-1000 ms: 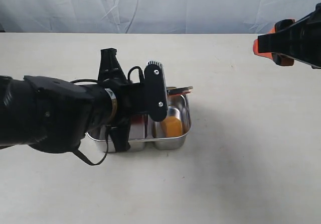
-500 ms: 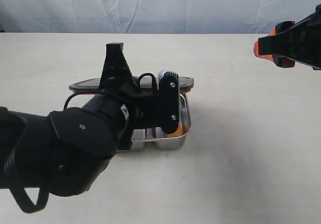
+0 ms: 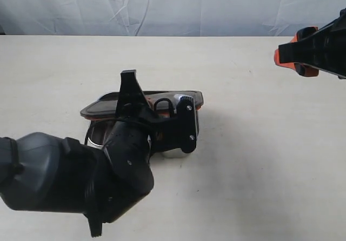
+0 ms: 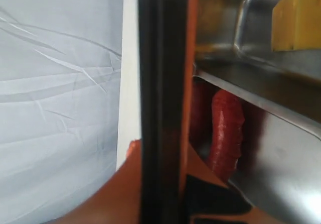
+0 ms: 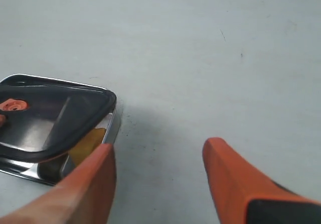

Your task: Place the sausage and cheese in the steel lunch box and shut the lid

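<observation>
The dark lid (image 3: 146, 104) hangs slightly tilted over the steel lunch box (image 3: 95, 135), covering most of it. My left gripper (image 4: 163, 153) is shut on the lid's edge, orange fingers (image 4: 120, 194) on either side of it. Under the lid, the left wrist view shows the red sausage (image 4: 226, 128) in one compartment and the yellow cheese (image 4: 297, 18) in the other. The right wrist view shows the lid (image 5: 50, 118) with its orange valve (image 5: 11, 105), the cheese (image 5: 89, 139) and the box rim (image 5: 113, 119). My right gripper (image 5: 158, 156) stands open and empty, far right (image 3: 294, 60).
The bulky black left arm (image 3: 75, 181) fills the lower left of the exterior view and hides the box's front. A pale tabletop (image 3: 259, 160) stretches to the right of the box. A grey cloth backdrop (image 3: 173, 6) runs along the far edge.
The left gripper has turned, bringing the lid from behind the box to low over it, now hiding the cheese in the exterior view. The right arm has stayed still.
</observation>
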Controlling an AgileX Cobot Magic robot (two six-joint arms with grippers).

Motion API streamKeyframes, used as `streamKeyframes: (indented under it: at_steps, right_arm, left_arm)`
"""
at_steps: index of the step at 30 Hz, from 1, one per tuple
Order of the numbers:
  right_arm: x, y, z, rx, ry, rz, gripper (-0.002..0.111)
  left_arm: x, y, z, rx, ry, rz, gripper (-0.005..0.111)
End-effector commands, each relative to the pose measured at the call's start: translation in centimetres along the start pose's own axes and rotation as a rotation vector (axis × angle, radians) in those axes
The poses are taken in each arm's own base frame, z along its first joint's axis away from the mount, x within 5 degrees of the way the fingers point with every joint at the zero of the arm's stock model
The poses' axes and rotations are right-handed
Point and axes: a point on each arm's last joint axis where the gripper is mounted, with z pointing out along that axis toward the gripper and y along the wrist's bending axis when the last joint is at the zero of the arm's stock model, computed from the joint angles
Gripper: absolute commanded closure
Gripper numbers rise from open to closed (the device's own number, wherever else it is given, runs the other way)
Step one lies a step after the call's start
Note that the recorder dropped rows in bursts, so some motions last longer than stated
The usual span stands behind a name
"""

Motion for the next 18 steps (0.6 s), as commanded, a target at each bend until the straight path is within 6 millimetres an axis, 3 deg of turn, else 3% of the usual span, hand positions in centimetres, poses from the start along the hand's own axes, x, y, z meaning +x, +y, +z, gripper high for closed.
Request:
streamKeyframes:
  at_steps: [1, 14, 18]
  right_arm:
    - [-0.2, -0.1, -0.3, 0.011, -0.014, -0.017, 0.055]
    - [-0.2, -0.1, -0.3, 0.011, -0.014, -0.012, 0.055]
    - [-0.2, -0.1, -0.3, 0.011, -0.014, -0.012, 0.055]
  left_arm:
    - [0.2, -0.1, -0.1, -0.019, 0.029, -0.029, 0.107]
    - [-0.5, -1.5, -1.1, 0.082, -0.005, -0.048, 0.106]
    - [-0.5, -2.2, -1.2, 0.155, -0.002, -0.040, 0.095]
